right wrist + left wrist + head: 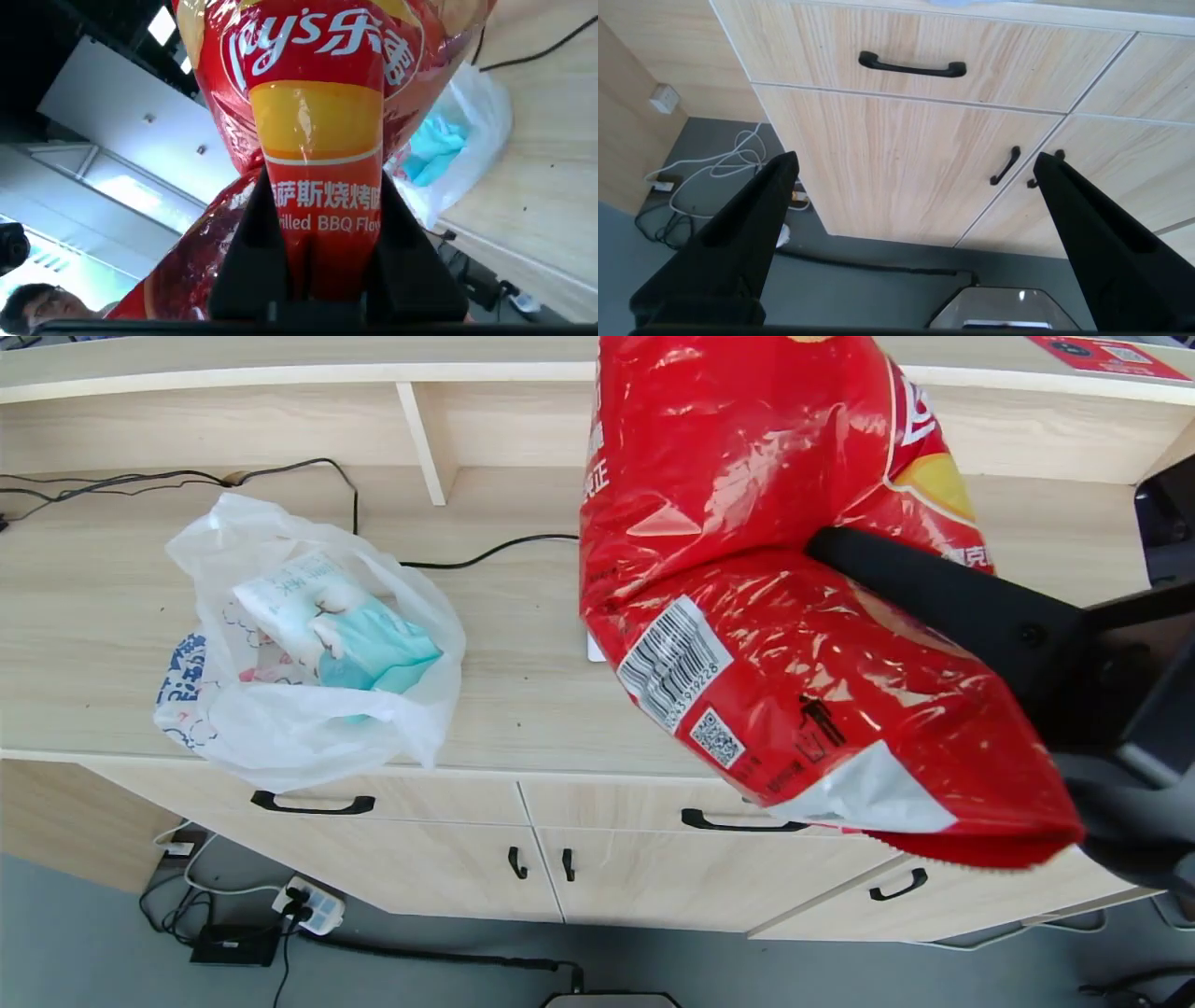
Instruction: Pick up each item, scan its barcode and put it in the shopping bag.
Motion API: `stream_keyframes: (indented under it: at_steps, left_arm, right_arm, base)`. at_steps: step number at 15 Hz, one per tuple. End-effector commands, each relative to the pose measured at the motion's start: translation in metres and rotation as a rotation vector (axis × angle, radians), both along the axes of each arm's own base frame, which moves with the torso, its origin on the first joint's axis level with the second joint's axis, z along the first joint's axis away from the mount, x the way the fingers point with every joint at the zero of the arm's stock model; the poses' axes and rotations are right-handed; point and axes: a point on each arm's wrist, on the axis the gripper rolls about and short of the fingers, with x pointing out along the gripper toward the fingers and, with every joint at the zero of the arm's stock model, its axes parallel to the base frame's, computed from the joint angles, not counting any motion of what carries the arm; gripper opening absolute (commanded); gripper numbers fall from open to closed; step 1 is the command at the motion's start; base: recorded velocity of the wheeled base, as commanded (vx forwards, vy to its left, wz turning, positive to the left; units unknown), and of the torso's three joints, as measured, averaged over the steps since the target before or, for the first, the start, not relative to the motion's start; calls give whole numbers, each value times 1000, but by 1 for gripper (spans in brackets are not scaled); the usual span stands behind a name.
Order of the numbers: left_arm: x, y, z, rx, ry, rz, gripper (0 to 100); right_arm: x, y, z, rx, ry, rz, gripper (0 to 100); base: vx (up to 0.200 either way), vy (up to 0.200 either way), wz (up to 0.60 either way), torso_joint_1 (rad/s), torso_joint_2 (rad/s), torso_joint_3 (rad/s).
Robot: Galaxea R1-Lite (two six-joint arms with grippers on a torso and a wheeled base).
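A large red chip bag [784,607] hangs high in front of the head camera, its barcode [672,663] facing the camera. My right gripper [840,549] is shut on the chip bag [318,159], its black fingers [257,243] pressing in from both sides. A white plastic shopping bag [308,644] lies on the wooden counter [523,644] to the left, holding a white and teal packet [345,630]. My left gripper [910,233] is open and low, facing the cabinet fronts below the counter, with nothing between its fingers.
Black cables [280,476] run along the back of the counter. A raised shelf with a divider [425,439] stands behind. Drawers with black handles [313,803] sit under the counter, and a power strip [308,905] with cords lies on the floor.
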Motion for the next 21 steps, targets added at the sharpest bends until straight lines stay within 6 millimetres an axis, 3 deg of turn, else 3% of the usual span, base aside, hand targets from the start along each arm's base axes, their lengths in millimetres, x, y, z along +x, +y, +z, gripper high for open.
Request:
stream_keyframes:
  at_steps: [1, 5, 14, 16, 19, 21]
  left_arm:
    - [0, 0, 0, 1, 1, 0, 100]
    - [0, 0, 0, 6, 1, 0, 100]
    - [0, 0, 0, 40, 3, 0, 100]
    - [0, 0, 0, 35, 4, 0, 100]
    - [0, 0, 0, 17, 4, -1, 100]
    - [0, 0, 0, 9, 6, -1, 100]
  right_arm:
    - [-5, 9, -14, 3, 73, 68, 0]
    - [-27, 13, -17, 118, 122, 221, 0]
    - [-19, 13, -6, 190, 118, 225, 0]
    - [-4, 13, -2, 140, 10, 108, 0]
    - [37, 5, -27, -215, -215, -230, 0]
    - [71, -19, -25, -527, -363, -551, 0]
  base:
    - [0, 0, 0, 0, 0, 0]
    - [0, 0, 0, 0, 0, 0]
    - [0, 0, 0, 0, 0, 0]
    - [0, 0, 0, 0, 0, 0]
    - [0, 0, 0, 0, 0, 0]
    - [0, 0, 0, 0, 0, 0]
